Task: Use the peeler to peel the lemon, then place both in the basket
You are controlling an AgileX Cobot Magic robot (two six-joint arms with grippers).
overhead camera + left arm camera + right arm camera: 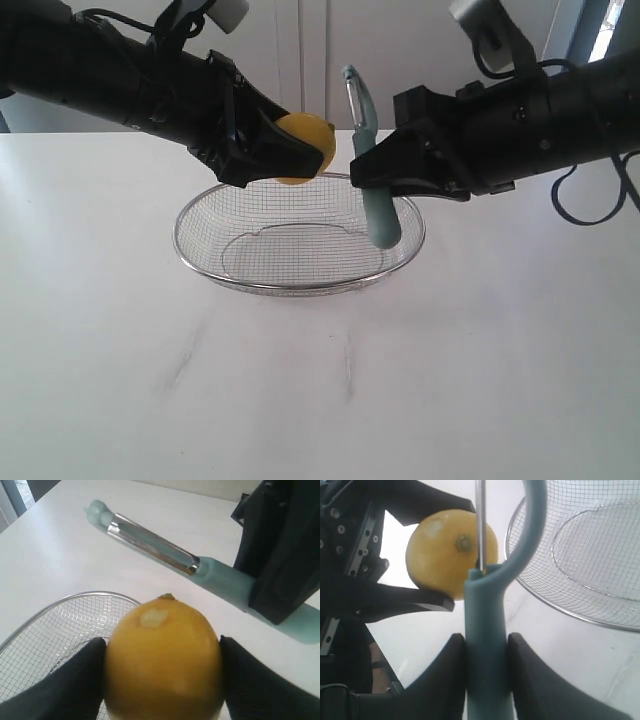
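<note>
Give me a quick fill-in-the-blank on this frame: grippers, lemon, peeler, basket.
1. The left gripper is closed on the ____.
2. The right gripper grips the peeler by its ____.
3. The basket is ____: neither item lies in it.
4. In the exterior view the peeler's blade end points ____.
Missing words: lemon; handle; empty; up.

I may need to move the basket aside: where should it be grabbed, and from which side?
Pinch the thick rim of the basket at the edge nearest the camera, coming straight down, one finger inside, one outside. The rim looks stiff and the wall low; the lemon and peeler hang near the far side.
</note>
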